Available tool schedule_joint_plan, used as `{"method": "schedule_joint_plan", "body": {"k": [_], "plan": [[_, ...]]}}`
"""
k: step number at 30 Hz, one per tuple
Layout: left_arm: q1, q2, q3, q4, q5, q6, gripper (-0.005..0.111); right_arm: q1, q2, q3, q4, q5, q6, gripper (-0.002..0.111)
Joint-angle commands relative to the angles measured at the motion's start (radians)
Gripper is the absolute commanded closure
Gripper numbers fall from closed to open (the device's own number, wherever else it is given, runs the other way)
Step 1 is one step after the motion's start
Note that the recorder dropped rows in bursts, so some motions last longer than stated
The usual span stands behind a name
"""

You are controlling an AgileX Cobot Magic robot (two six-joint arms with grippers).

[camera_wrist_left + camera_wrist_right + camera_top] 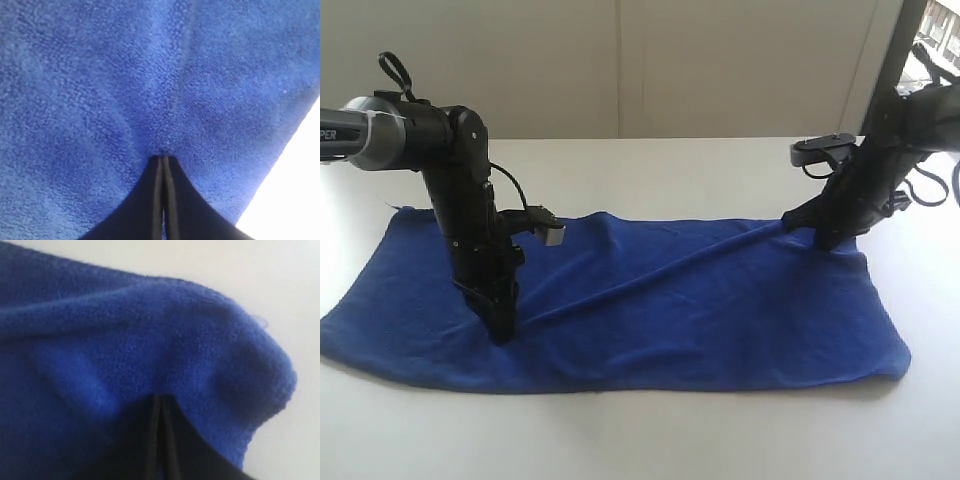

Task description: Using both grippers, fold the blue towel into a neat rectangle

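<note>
The blue towel point(700, 310) lies spread out lengthwise on the white table point(660, 430). My left gripper point(503, 330) points down into the towel left of its middle, near the front edge. In the left wrist view its jaws point(163, 157) are pressed together with cloth point(100, 75) puckering at the tips. My right gripper point(828, 238) is at the towel's far right corner. There too the jaws point(160, 397) are closed, and the towel point(100, 350) bunches over the tips. A taut raised crease point(660, 272) runs straight from one gripper to the other.
Bare white table surrounds the towel on all sides, with a wall point(620, 60) behind it. A dark upright frame point(898, 50) stands at the back right by a window. The left arm's cable and silver camera block point(550, 234) hang over the cloth.
</note>
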State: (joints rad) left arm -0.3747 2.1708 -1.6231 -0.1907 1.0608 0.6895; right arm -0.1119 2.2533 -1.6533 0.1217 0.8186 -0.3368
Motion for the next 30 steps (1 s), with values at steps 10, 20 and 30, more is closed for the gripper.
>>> {"method": "schedule_joint_plan", "body": {"k": [10, 20, 30], "plan": [[0.002, -0.001, 0.006, -0.021, 0.004, 0.005, 0.107, 0.012, -0.031, 0.008, 0.042, 0.199, -0.071, 0.108], [0.002, -0.001, 0.006, -0.025, 0.006, 0.005, 0.107, 0.010, -0.098, -0.034, -0.089, -0.008, 0.035, 0.108], [0.002, -0.001, 0.006, -0.025, 0.006, 0.012, 0.107, 0.010, -0.001, -0.034, -0.167, 0.007, 0.082, 0.108]]}}
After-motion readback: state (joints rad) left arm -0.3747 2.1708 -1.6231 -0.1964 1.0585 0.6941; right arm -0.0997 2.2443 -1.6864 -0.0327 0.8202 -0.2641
